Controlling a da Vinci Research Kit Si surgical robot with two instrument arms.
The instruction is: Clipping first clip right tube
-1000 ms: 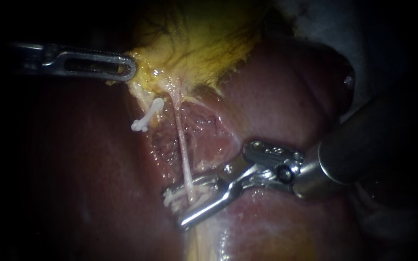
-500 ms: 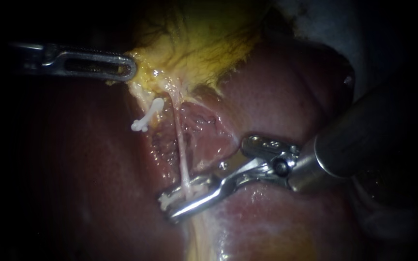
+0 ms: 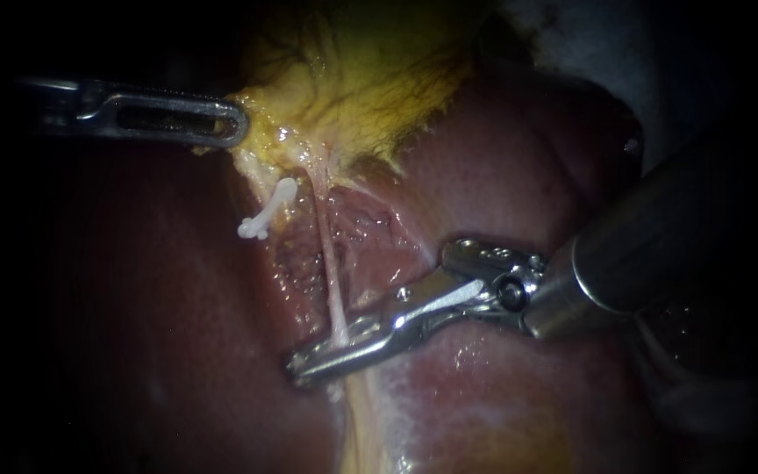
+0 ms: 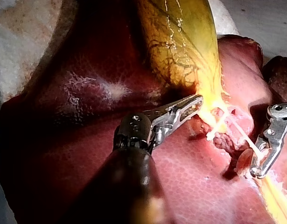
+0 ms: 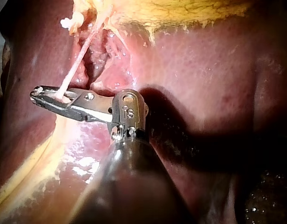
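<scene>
Liver (image 3: 519,167) backs the right instrument's claw (image 3: 302,369), clamped nearly closed on the thin right tube (image 3: 327,263); any tug could tear it.

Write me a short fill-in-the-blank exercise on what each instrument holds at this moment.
The jaws of the right instrument are shut on a thin pale ____.
The jaws of the left instrument are shut on the yellow ____.
The white clip lies nearer the jaws of the ____ instrument.
Missing words: tube; gallbladder; left.
</scene>
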